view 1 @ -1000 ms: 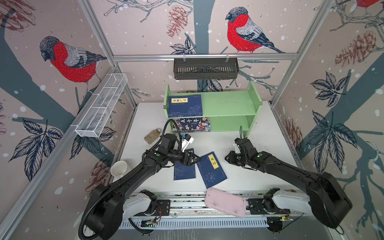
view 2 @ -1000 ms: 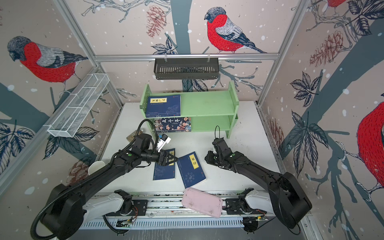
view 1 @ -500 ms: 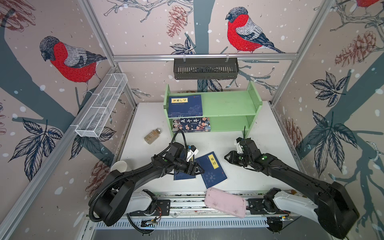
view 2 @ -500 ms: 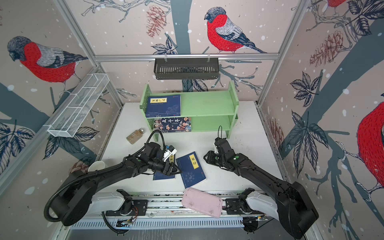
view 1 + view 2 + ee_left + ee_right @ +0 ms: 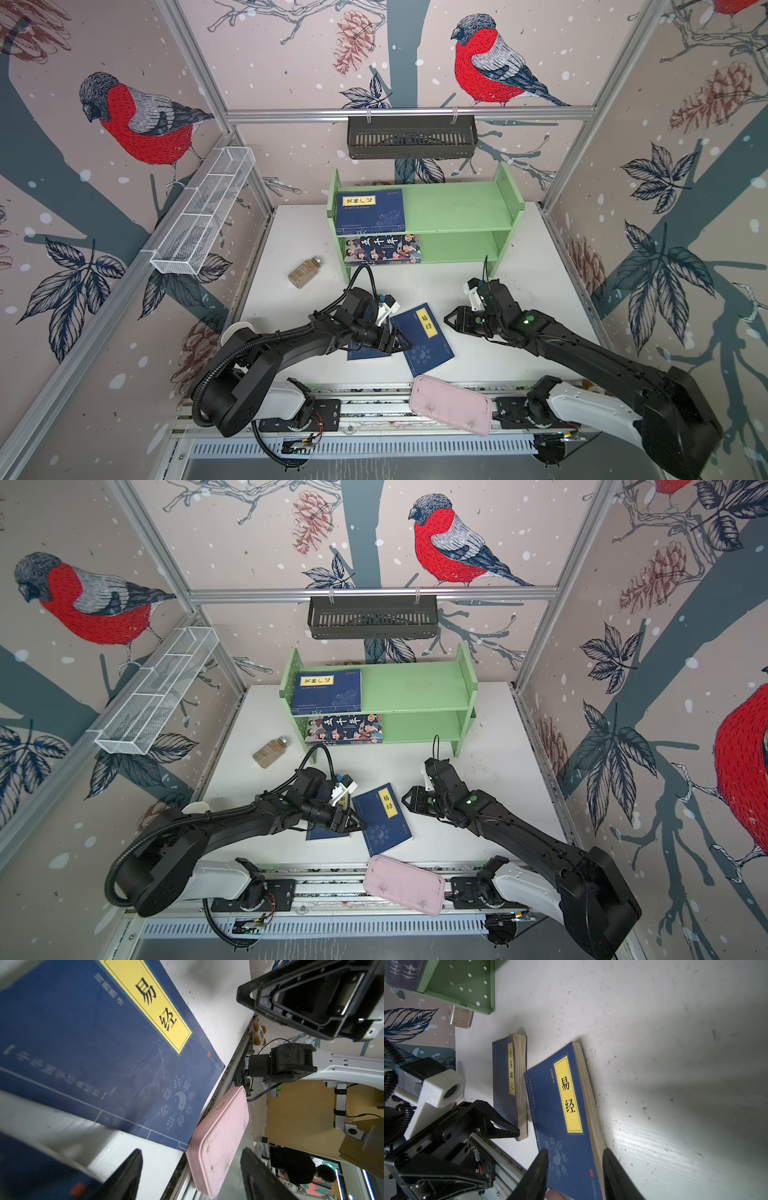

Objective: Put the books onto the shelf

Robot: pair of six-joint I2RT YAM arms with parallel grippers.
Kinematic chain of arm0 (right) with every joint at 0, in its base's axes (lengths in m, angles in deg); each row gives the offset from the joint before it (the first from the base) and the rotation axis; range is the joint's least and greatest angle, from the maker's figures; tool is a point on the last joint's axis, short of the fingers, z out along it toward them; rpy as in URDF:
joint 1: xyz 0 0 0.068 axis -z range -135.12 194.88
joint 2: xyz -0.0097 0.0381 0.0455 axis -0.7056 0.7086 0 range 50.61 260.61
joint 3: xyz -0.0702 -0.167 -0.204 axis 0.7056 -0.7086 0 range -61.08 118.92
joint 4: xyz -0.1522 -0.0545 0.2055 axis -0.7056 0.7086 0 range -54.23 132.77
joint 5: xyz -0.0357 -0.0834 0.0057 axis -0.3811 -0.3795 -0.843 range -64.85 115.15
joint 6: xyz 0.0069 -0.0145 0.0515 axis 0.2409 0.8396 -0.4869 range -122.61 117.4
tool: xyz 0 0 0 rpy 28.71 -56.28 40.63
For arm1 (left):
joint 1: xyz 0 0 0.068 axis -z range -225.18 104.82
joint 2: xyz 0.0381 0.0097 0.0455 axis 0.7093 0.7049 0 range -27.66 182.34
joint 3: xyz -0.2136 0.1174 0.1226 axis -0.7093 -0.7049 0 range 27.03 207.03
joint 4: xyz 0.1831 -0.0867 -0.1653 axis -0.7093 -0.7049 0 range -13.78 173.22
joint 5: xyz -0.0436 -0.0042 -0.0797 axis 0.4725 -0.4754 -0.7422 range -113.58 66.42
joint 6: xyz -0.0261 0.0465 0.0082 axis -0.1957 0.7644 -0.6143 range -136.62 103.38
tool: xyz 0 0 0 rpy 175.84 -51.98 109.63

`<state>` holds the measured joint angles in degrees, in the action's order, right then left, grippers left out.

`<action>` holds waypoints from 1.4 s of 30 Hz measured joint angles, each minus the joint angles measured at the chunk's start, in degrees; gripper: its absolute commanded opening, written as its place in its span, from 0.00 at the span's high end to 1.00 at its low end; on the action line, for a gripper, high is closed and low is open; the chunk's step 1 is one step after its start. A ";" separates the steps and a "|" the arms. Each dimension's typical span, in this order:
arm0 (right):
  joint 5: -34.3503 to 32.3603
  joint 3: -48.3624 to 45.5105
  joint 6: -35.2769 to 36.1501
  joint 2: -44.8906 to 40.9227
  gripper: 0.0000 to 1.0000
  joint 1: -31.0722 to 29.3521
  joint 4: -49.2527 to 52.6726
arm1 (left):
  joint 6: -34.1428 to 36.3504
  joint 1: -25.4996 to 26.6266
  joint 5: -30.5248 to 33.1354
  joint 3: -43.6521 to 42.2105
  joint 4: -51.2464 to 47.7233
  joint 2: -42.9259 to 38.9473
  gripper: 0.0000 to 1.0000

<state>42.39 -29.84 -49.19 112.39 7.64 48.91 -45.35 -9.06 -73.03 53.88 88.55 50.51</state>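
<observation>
Shelf [image 5: 457, 210] stands at the back of the table [image 5: 528, 291]. Its top tier holds a navy book [image 5: 370, 210] lying flat at the left end. Its lower tier holds the cartoon book [image 5: 382, 249], also flat at the left end. Black basket [image 5: 411, 137] hangs on the back rail; its inside can't be seen. Mesh basket [image 5: 203, 208] is on the left wall. Pink tray [image 5: 451, 409] lies on the front rail, just beside a corner of the yin-yang book [image 5: 428, 347].

Two books are off the shelf, flat on the table: the yin-yang book at mid-front, and a second book [image 5: 361, 353] just left of it, mostly under the left arm in both top views. Left gripper [image 5: 398, 338] is low over the second book's edge, jaws wide apart, nothing between them. Right gripper [image 5: 451, 322] is just right of the yin-yang book, jaws parted, nothing held. Bottle [image 5: 304, 272] lies left of the shelf.

Only the right wrist view shows the second book's yellow label and page edges. Only the left wrist view shows a person [image 5: 297, 1165] outside the rig.
</observation>
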 measured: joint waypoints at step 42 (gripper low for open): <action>-2.40 -4.07 -1.68 5.55 0.50 -1.77 -4.15 | 9.35 3.37 2.78 7.89 -0.94 13.20 0.26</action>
<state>39.98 -33.90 -50.88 117.94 5.87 44.76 -36.00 -5.69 -70.26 61.78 87.61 63.71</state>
